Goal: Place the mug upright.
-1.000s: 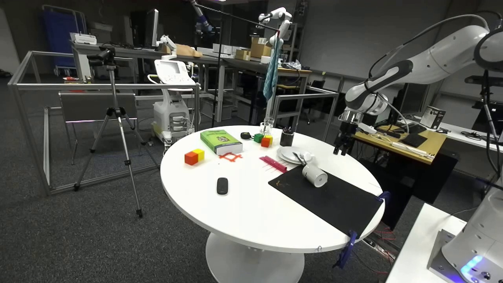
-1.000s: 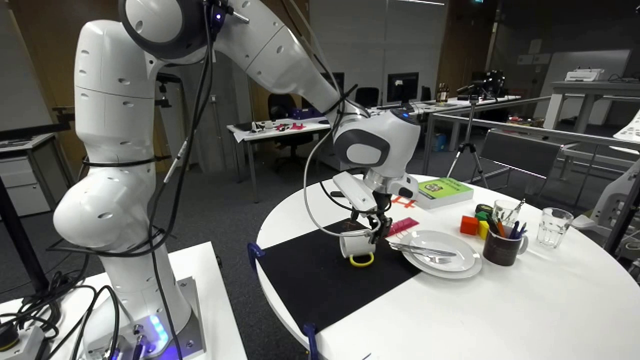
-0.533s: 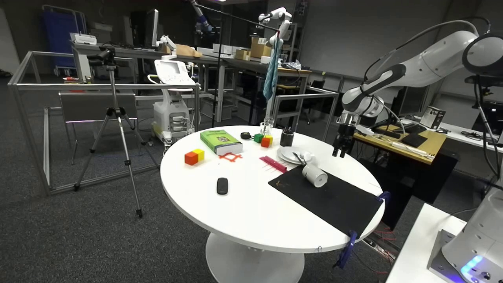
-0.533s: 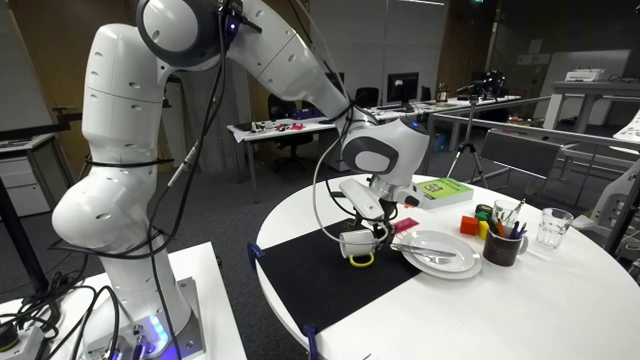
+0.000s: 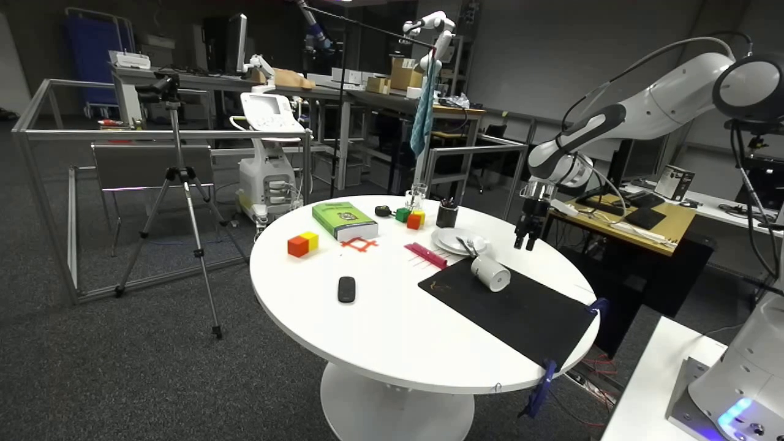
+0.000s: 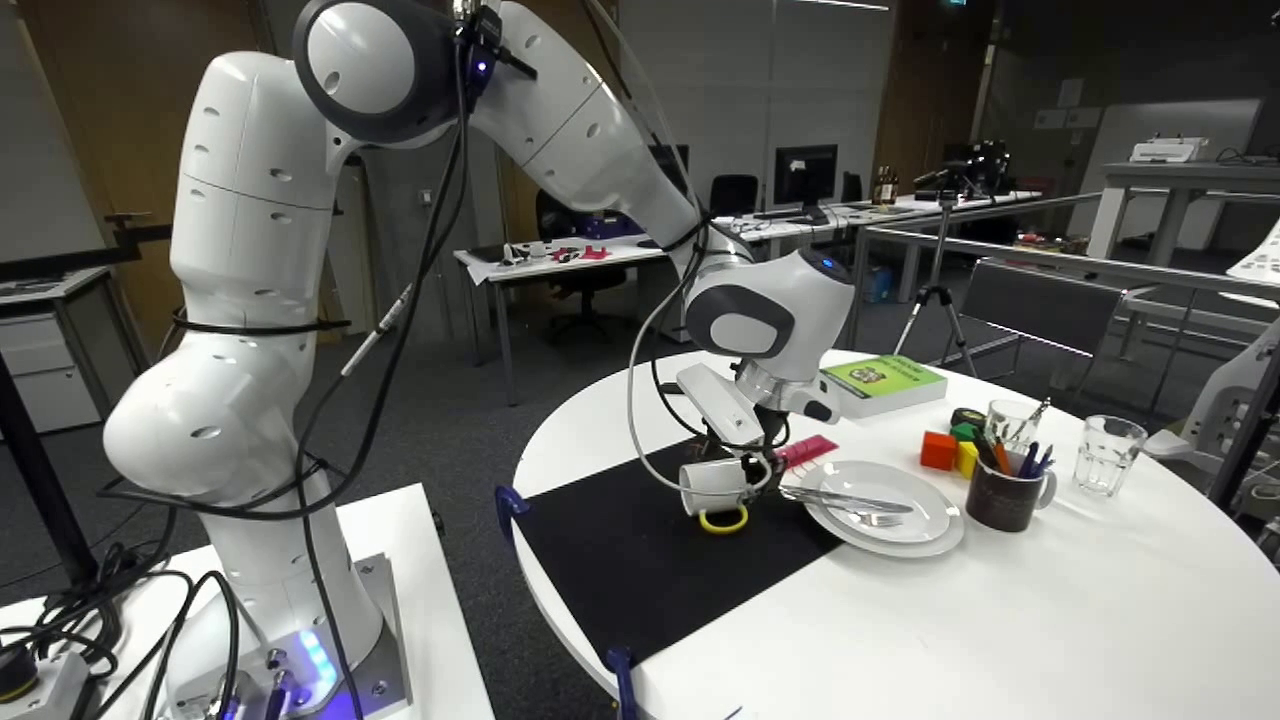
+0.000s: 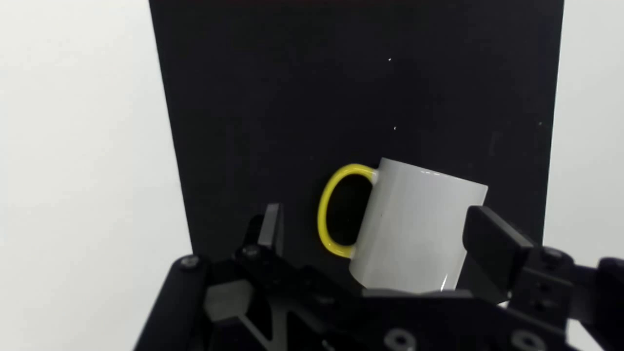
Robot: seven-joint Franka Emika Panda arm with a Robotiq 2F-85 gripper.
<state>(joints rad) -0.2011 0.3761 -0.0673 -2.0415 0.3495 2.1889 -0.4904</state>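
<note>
Lying sideways, white mug, one end part-hidden by the tool in wrist view, jaws spread wide, holding nothing

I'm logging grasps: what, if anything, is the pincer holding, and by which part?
Nothing is held: the pincer hangs open, clear of the white mug, which lies on its side on the black mat.
</note>
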